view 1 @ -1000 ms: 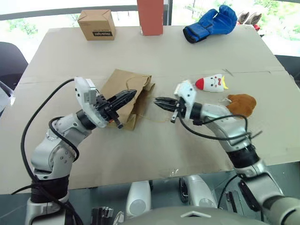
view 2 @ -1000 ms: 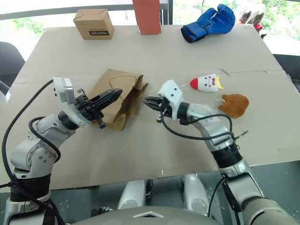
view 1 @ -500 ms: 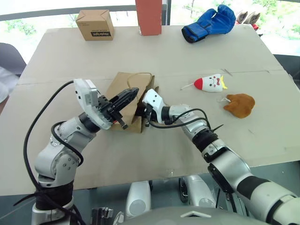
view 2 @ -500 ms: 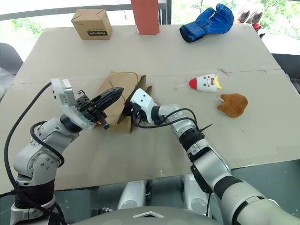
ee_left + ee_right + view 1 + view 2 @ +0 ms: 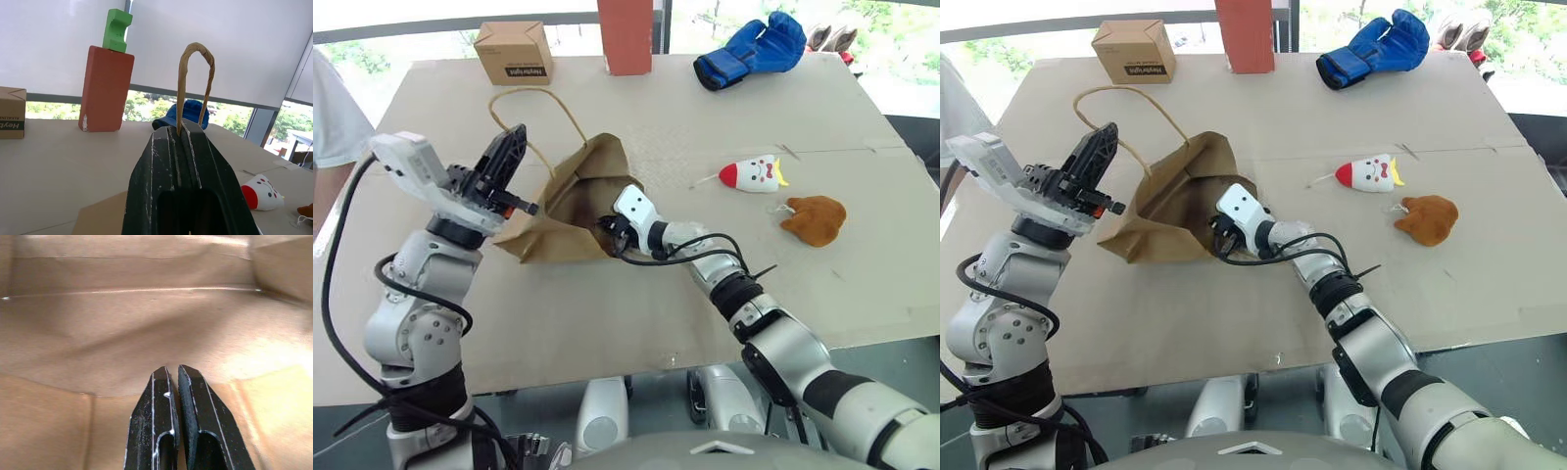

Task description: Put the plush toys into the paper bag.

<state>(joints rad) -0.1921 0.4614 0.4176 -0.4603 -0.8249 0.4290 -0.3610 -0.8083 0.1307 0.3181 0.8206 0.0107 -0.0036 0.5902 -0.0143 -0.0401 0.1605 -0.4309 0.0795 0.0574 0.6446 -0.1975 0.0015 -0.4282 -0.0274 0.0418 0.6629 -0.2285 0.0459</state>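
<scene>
Left eye view: the paper bag (image 5: 570, 211) lay on its side on the cardboard-covered surface (image 5: 607, 323), mouth toward the toys. The left gripper (image 5: 506, 155) was raised beside it, fingers clamped together on one twisted loop handle (image 5: 530, 98), which arched above the fingers; judged purpose, lifting the upper wall so the mouth gapes. The right gripper (image 5: 604, 231) reached into the mouth, tips hidden by paper. Both plush toys were out of the bag: the white cone toy (image 5: 756, 173) and the orange-brown toy (image 5: 816, 218) lay near each other, well apart from the bag on the robot's right. A small cardboard box (image 5: 514, 52), a red block (image 5: 626, 34) and a blue boxing glove (image 5: 752, 50) sat along the far edge; a person's white sleeve (image 5: 333, 117) showed at the left. Right eye view: same layout; the bag formed a tent under the lifted handle, with the right forearm entering its opening. Left wrist view: the fingers were shut on the handle, the loop rising straight out of the tips; a green piece (image 5: 116, 29) stood atop the red block, and the cone toy showed low beyond the gripper. Right wrist view: the two fingers pressed together, holding nothing, with brown bag walls and creases all around, likely there to spread the interior. Judgement: bag still being opened; no toy loaded yet.
</scene>
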